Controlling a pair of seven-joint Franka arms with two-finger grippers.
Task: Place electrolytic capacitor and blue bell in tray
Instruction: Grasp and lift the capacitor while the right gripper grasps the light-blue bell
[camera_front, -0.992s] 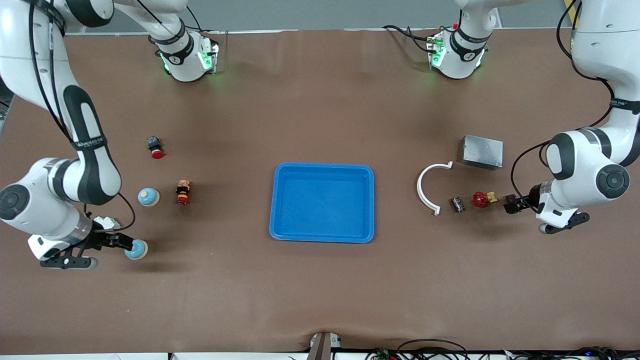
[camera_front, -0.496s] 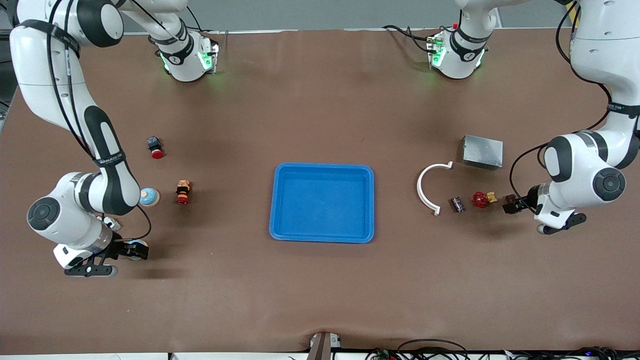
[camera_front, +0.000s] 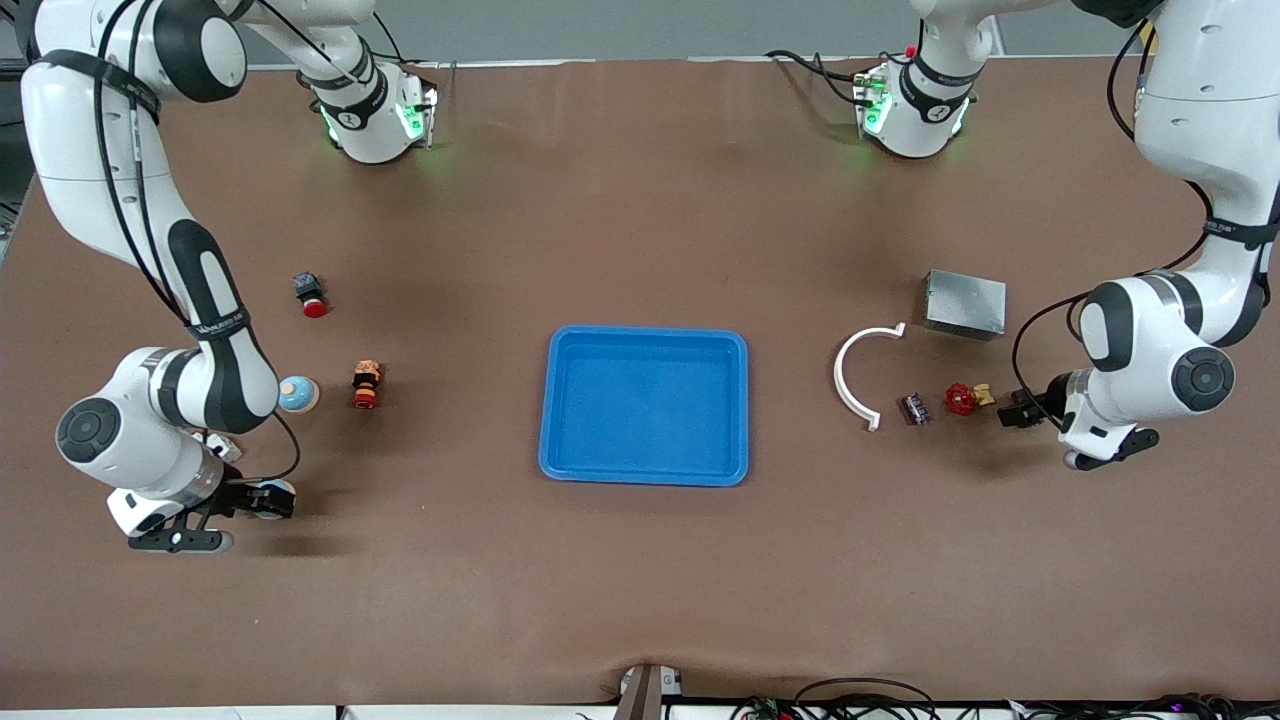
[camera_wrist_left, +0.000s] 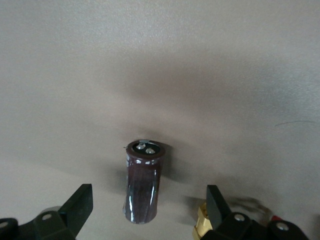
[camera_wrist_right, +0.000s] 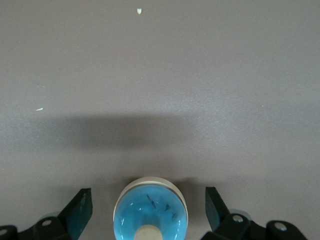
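The blue tray (camera_front: 560, 400) lies mid-table with nothing in it. A blue bell (camera_front: 274, 495) on a cream base sits toward the right arm's end. My right gripper (camera_front: 262, 500) is low over it and open. In the right wrist view the bell (camera_wrist_right: 150, 215) sits between the fingers (camera_wrist_right: 80, 207) with gaps on both sides. The electrolytic capacitor (camera_front: 915, 408), a dark brown cylinder, lies toward the left arm's end. My left gripper (camera_front: 1012, 411) is open and apart from it. In the left wrist view the capacitor (camera_wrist_left: 143, 182) lines up between the spread fingers (camera_wrist_left: 80, 207).
A second blue bell (camera_front: 298, 394) and a small orange-red figure (camera_front: 366, 384) sit farther from the camera than the first bell, with a red button (camera_front: 312, 297) farther still. A red-and-brass piece (camera_front: 964, 399) lies between left gripper and capacitor. White arc (camera_front: 848, 375) and grey box (camera_front: 965, 303) stand nearby.
The right gripper has moved down so its open fingers now flank the blue bell. The left gripper has edged a little toward the capacitor. Both stayed open.
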